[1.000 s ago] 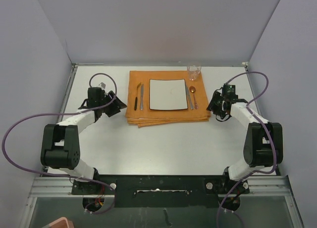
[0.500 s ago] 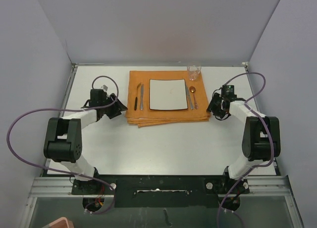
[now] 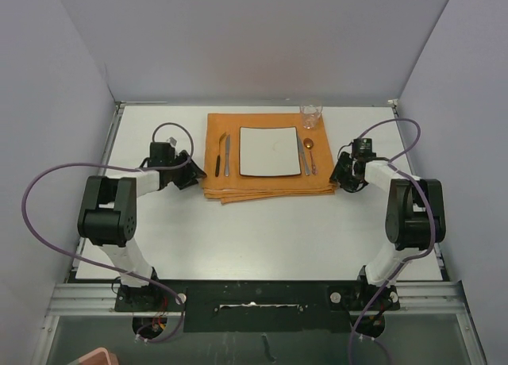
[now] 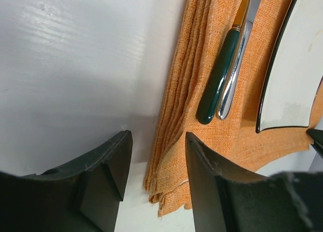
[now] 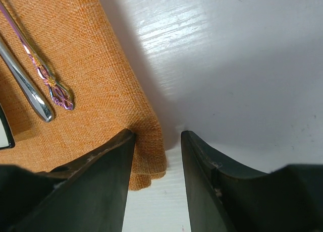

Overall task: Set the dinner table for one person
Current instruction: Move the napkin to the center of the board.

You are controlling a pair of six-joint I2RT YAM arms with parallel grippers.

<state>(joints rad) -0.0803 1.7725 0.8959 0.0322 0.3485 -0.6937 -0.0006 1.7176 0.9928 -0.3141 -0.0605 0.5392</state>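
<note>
Orange woven cloth, folded in several layers, lies by the far edge of the large matte white dinner table, about midway between its left and right edges.

From above we see a square white plate centred on the cloth. A dark-handled utensil and a silver utensil lie to the plate's left. A second silver utensil and a copper-coloured spoon lie to its right. A clear glass tumbler stands at the cloth's far right corner, and only this overhead view shows it.

The left gripper sits at the cloth's left edge, near its near left corner. The right gripper mirrors it at the cloth's right edge.

The wrist views add detail. On the left we see that the dark handle is deep green, that the plate has a thin black rim, and that the cloth's layers fan out at the corner. On the right, the spoon's handle turns out to be ornate and purple-pink.

In both wrist views the black fingers stand apart with the cloth's edge between them. We cannot tell whether they touch the dinner table.
</note>
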